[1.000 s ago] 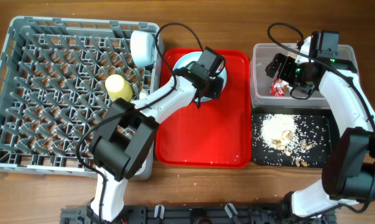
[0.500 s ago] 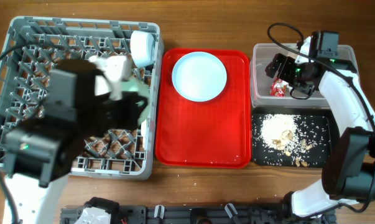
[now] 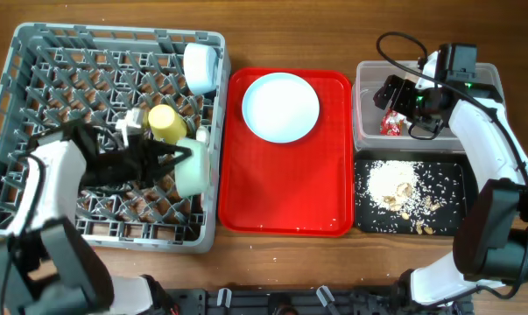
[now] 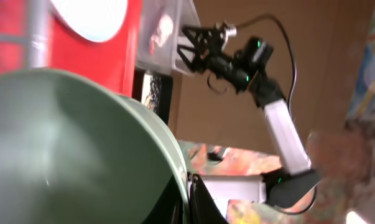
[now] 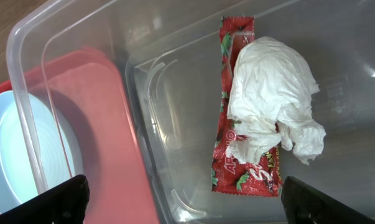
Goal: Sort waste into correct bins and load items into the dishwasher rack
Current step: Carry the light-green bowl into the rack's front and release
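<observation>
**Station Status: Bowl at Rack, Waste in Tub**

1. Left end effector [image 3: 178, 157]: clenched on the rim of the pale green bowl [image 3: 192, 166]. The bowl is tilted over the right-hand edge of the dishwasher rack [image 3: 36, 105]. In the left wrist view it fills the lower left of the frame, and its rim runs down to the dark fingers [image 4: 199, 200].

2. Right end effector [image 5: 190, 200]: released, with the jaws spread wide and nothing between them. It hangs over the clear tub [image 3: 369, 79] at the far right of the bench [image 3: 290, 35].

3. Rack contents: the yellow-green cup [image 3: 165, 122] is among the pegs, just beside the held bowl. The light blue bowl [image 3: 200, 67] is at the rack's far right corner, leaning on the side wall.

4. Red tray [image 3: 285, 188]: it lies between the rack and the bins. The light blue plate [image 3: 281, 107] lies flat at its far end (the only item on it).

5. Waste:
   - The red snack wrapper [image 5: 246, 158] lies flat on the tub floor.
   - The crumpled white tissue [image 5: 271, 106] rests on top of the wrapper and covers its middle.
   - The rice-like food scraps [image 3: 399, 185] are heaped and scattered in the black tray [image 3: 456, 219], which touches the near side of the tub.
</observation>
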You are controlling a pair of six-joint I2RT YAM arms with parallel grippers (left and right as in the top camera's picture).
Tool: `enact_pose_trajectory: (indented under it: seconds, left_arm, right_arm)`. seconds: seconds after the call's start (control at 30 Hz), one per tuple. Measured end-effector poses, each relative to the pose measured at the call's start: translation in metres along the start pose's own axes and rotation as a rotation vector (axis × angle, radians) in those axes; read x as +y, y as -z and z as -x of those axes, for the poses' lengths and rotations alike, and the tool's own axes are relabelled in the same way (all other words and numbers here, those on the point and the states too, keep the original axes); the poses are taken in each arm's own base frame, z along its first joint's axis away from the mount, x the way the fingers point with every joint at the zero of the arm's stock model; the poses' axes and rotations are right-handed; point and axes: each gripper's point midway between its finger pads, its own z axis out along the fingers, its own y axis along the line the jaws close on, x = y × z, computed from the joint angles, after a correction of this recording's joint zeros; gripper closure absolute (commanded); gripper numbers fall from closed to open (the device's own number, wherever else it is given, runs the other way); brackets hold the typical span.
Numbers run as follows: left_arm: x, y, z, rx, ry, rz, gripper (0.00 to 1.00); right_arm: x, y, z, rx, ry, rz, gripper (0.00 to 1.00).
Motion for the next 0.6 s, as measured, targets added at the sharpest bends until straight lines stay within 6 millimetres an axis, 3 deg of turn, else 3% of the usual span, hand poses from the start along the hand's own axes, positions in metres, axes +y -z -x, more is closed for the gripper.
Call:
enact_pose_trajectory:
  seconds: [0.07, 0.2, 0.27, 0.3, 0.43, 0.6]
  left_arm:
    - [0.015, 0.010, 0.013, -0.037, 0.042, -0.005, 0.96]
    - [0.033, 0.026, 0.016, -0.069, 0.066, 0.069, 0.96]
    - [0.046, 0.044, 0.018, -0.115, 0.097, 0.116, 0.96]
    - [0.049, 0.049, 0.019, -0.129, 0.106, 0.124, 0.00]
    - [0.066, 0.090, 0.026, -0.262, 0.158, 0.160, 0.00]
    - [0.062, 0.101, 0.034, -0.291, 0.149, 0.176, 0.01]
  right_arm:
    - [0.000, 0.000, 0.000, 0.000, 0.000, 0.000, 0.00]
    - [0.000, 0.000, 0.000, 0.000, 0.000, 0.000, 0.00]
    - [0.000, 0.000, 0.000, 0.000, 0.000, 0.000, 0.00]
    - [0.000, 0.000, 0.000, 0.000, 0.000, 0.000, 0.00]
    - [0.000, 0.000, 0.000, 0.000, 0.000, 0.000, 0.00]
    - [0.000, 0.000, 0.000, 0.000, 0.000, 0.000, 0.00]
